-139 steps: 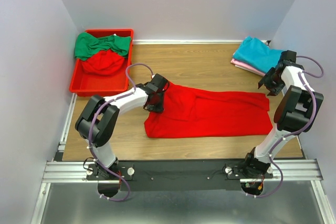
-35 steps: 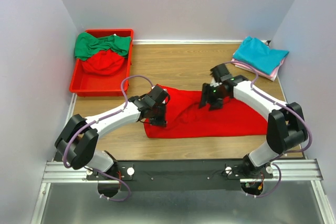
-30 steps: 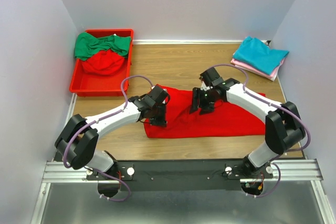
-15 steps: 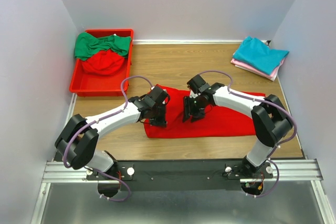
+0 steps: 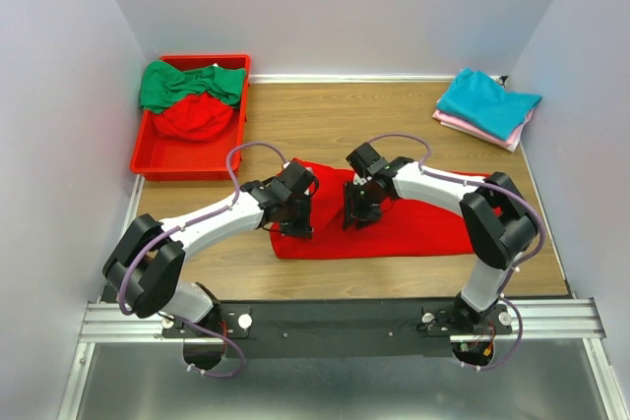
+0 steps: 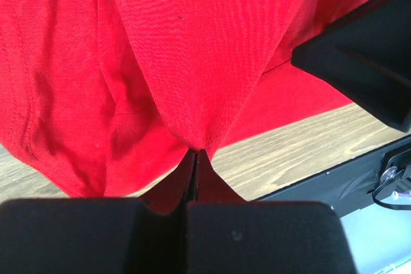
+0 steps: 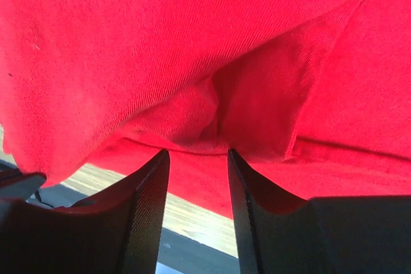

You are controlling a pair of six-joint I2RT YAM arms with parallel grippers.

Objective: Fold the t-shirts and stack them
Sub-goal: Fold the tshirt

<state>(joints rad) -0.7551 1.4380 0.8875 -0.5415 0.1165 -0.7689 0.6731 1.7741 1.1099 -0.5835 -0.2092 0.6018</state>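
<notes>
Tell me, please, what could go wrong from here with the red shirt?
1. The left gripper pinches the red t-shirt only at its fingertips; the cloth might slip out on lifting.
2. The right gripper is open around a small bunched fold, so it might catch one layer only.
3. Both grippers sit close together and could bump.

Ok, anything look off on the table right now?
Nothing damaged or spilled. The red shirt is bunched at its left end, where the left gripper pinches a fold. The green shirt laps over the bin rim.
</notes>
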